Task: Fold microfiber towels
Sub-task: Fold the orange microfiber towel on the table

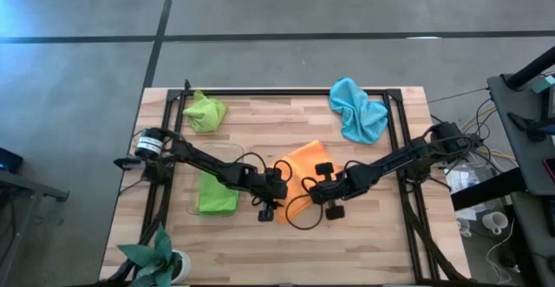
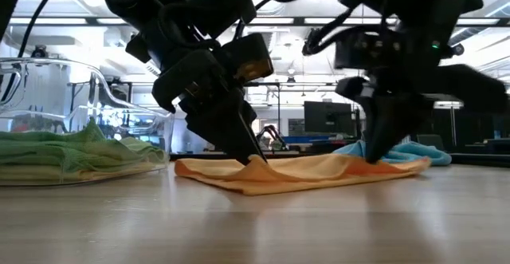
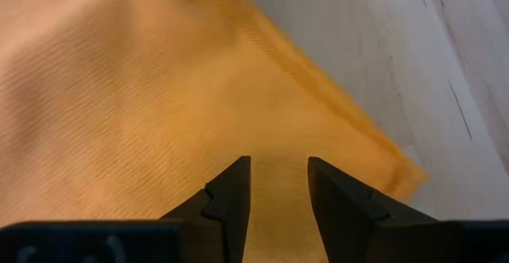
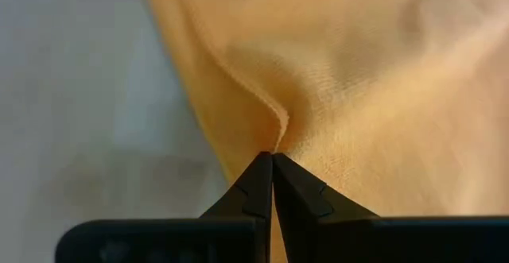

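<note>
The orange towel (image 1: 299,170) lies in the middle of the table with both grippers on it. My left gripper (image 3: 278,168) stands open on it near a corner (image 3: 402,172), at its left side (image 2: 256,159). My right gripper (image 4: 273,156) is shut on the cloth at the towel's right side (image 2: 374,159). A lime green towel (image 1: 205,112) lies bunched at the far left. Crumpled at the far right is a light blue one (image 1: 357,109). A green towel (image 1: 218,192) lies folded in a clear container (image 2: 96,96). My left gripper comes at the orange towel slanting down from the table's left. Its spread fingertips (image 3: 237,172) stand on the flat cloth near the corner. Cloth shows in the gap between them, and the towel lies on the table. My right gripper pinches a small raised ridge of the orange towel (image 4: 278,128) between its two fingertips, close to the towel's edge. The fingers come steeply from above. The cloth is drawn up into a crease at the tips, and the rest lies on the table.
A potted plant (image 1: 156,257) stands at the near left corner. A black frame (image 1: 286,90) runs along the table's far edge and down both sides. Bare wood shows along the near edge (image 1: 347,252).
</note>
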